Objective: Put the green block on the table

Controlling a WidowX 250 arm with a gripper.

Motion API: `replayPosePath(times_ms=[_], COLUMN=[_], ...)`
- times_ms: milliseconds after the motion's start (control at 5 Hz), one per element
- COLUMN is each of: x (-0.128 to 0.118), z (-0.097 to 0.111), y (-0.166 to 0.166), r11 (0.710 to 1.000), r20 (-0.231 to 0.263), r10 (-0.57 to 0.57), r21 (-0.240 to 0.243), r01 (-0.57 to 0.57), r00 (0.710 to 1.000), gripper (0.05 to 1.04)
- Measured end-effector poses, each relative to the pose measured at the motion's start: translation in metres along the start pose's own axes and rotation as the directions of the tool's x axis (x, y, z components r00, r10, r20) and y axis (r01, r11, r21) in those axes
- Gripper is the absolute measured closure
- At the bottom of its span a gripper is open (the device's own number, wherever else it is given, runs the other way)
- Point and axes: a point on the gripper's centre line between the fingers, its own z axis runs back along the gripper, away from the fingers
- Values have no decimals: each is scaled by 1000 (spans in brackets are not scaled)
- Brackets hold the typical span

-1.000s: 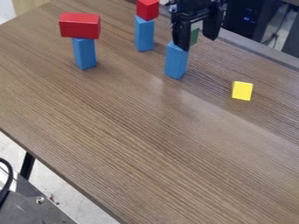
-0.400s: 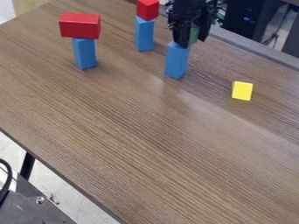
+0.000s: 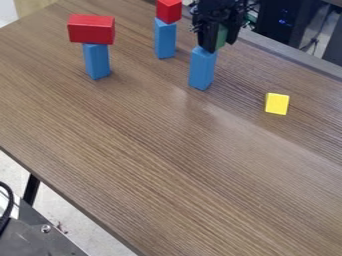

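At the top of the view the gripper (image 3: 222, 44) hangs over the upright blue block (image 3: 202, 69), its two fingers closed around the green block (image 3: 222, 37). Only a narrow part of the green block shows between the fingers, at the top end of the blue one. Whether the green block still touches the blue block cannot be told. The brown wooden table (image 3: 153, 135) lies below them.
Toward the upper left, a long red block (image 3: 91, 29) rests on a blue block (image 3: 97, 61). A red cube (image 3: 169, 10) tops another blue block (image 3: 165, 38) left of the gripper. To the right, a yellow block (image 3: 277, 103) sits on the table.
The gripper's fingers have come together on the green block, which shows slightly higher than a moment ago. The other blocks have stayed put.
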Motion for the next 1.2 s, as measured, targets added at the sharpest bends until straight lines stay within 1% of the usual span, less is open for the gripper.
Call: replayPosePath(times_ms=[200, 400, 600, 800, 1000, 1200], x=[-12, -28, -32, -35, -36, -36], z=[2, 4, -2, -19, -42, -58], y=[-13, -36, -57, -74, -84, -81], r11=[999, 995, 992, 991, 988, 986], r20=[9, 20, 26, 16, 8, -3], r10=[-37, -90, -115, -132, -153, -156], r21=[-20, -45, -43, -16, 20, 51], r01=[37, 91, 116, 132, 152, 156], r00=[999, 996, 993, 991, 988, 988], gripper=[515, 515, 515, 516, 515, 515])
